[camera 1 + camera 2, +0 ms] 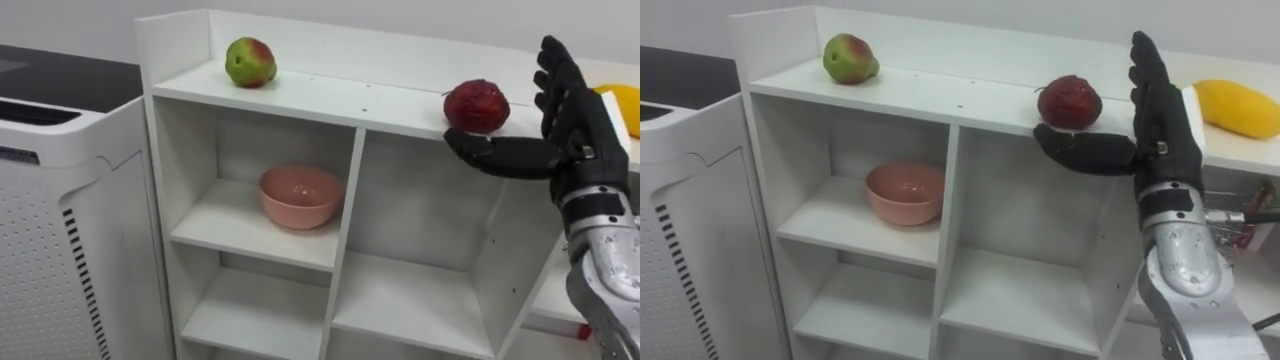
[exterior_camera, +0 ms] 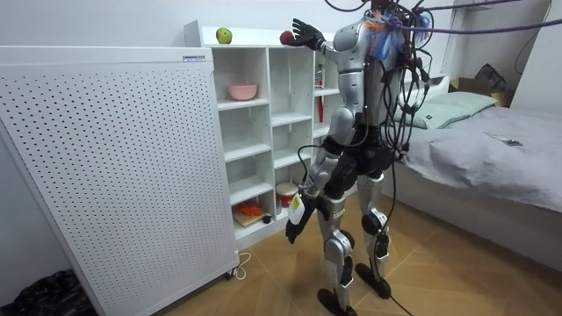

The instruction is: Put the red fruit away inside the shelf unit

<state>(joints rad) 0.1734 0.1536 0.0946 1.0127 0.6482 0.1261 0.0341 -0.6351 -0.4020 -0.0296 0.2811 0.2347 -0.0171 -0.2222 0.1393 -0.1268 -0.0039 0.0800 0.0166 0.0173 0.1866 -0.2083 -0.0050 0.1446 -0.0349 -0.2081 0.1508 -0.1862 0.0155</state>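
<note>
At the left edge of the eye views stands a white perforated panel (image 1: 60, 240), just beside the white shelf unit (image 1: 345, 200) that takes up the middle of the frame. On the unit's top board, upper left, sits a green apple (image 1: 250, 62) with a red blush, set well back from the front edge. Below it, in the top left compartment, a pink bowl (image 1: 300, 196) rests upright on its shelf.

Further right on the top board, right at the front edge, lies a dark red fruit (image 1: 476, 105) with a wrinkled skin. The right hand (image 1: 575, 130) is raised just beside it on the right, spread wide with fingers straight and pointing up. The thumb reaches left along the board's edge beneath the fruit (whether it touches cannot be told), and the hand has hold of nothing. At the far right of the right eye view a yellow mango (image 1: 1238, 108) lies on the same board, behind the hand.

In the room view the robot stands upright facing the unit, with a bed (image 2: 492, 149) on the right of the frame, and its left hand (image 2: 292, 226) hangs low by its thigh.
</note>
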